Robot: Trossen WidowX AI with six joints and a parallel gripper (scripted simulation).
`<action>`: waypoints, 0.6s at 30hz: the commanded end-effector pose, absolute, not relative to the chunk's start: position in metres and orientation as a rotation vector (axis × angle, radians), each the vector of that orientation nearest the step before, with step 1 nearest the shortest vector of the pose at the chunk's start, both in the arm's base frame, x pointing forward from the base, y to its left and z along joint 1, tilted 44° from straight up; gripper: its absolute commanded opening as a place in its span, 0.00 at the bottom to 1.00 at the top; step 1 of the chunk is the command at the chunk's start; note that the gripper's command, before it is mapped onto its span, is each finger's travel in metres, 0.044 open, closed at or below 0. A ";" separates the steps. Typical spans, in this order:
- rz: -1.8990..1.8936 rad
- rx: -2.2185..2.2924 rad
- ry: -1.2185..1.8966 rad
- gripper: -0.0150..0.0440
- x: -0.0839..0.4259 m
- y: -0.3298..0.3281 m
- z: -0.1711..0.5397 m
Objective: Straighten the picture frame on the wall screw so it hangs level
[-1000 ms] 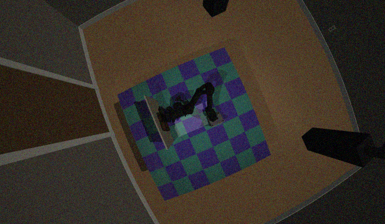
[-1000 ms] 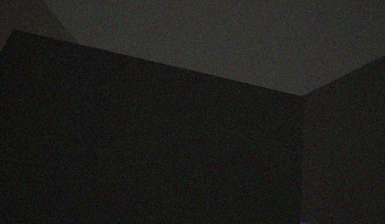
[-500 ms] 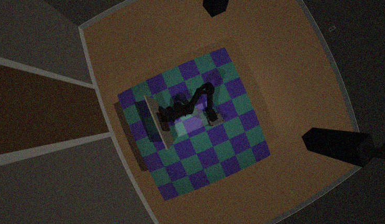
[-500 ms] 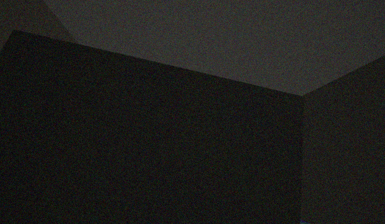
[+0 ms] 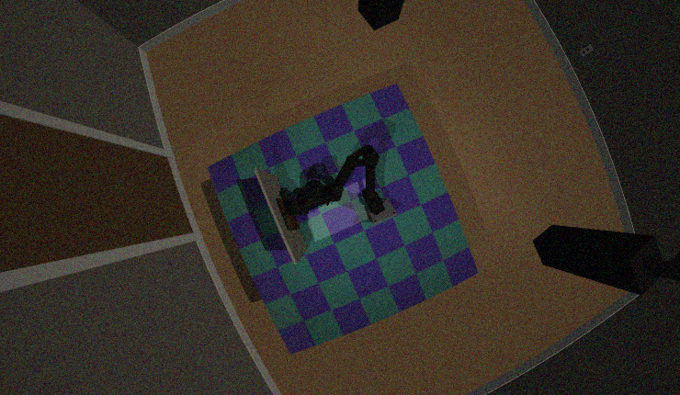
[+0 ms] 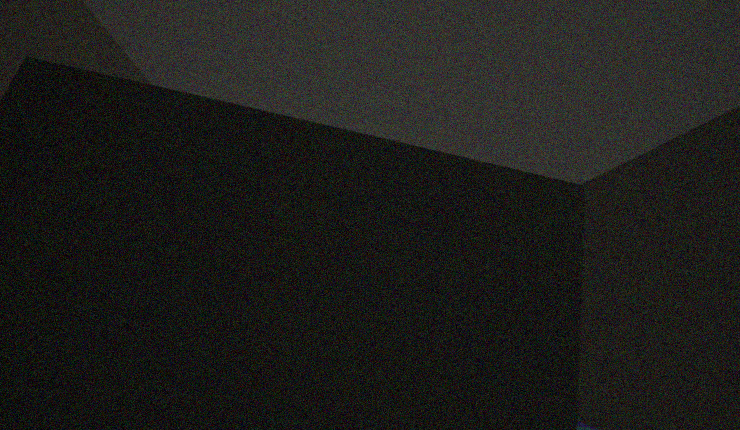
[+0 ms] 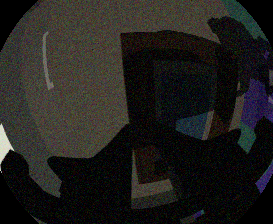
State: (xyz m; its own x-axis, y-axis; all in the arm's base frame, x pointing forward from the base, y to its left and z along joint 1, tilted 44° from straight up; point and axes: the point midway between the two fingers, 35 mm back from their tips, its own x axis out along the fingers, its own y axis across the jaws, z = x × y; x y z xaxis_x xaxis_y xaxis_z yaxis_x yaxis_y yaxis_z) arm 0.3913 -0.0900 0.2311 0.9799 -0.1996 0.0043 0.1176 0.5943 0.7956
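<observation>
Checkered purple and teal mat [image 5: 339, 289] under everything, on an orange-brown floor [image 5: 519, 147], and it's pretty dim in here. From the top, my black arm [image 5: 349, 169] bends over to a pale upright panel [image 5: 298, 245], and the picture frame [image 5: 291, 221] [image 7: 139, 82] is at the panel's arm-side face. It looks nearly edge-on from up there, its width running along the panel and its front pointing back toward my base.

Exterior view: basically one big dark surface [image 6: 287, 267] with a paler grey one [image 6: 415, 69] above. Can't make out frame or pincer in that murk.

Wrist view: the frame stands upright in front of me, dark border around a dark picture with a blue patch low down. My pincer [image 5: 284, 202] [image 7: 140, 127] is clamped on the frame. Its top edge bows, dipping to the right, but I can't tell the true tilt or which side is longer.
</observation>
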 end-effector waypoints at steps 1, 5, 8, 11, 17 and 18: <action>-0.185 0.893 -0.095 0.25 0.391 -0.090 0.231; -0.185 0.875 -0.094 0.25 0.391 -0.090 0.231; -0.186 0.859 -0.092 0.25 0.391 -0.090 0.231; -0.187 0.844 -0.091 0.25 0.391 -0.090 0.231; -0.188 0.812 -0.088 0.25 0.391 -0.090 0.230; -0.188 0.804 -0.087 0.25 0.391 -0.090 0.230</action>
State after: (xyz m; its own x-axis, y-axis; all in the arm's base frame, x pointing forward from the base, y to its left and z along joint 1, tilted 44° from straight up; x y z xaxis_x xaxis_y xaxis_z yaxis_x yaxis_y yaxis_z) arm 0.3913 -0.0903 0.2303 0.9798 -0.2001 0.0048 0.1319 0.6636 0.7364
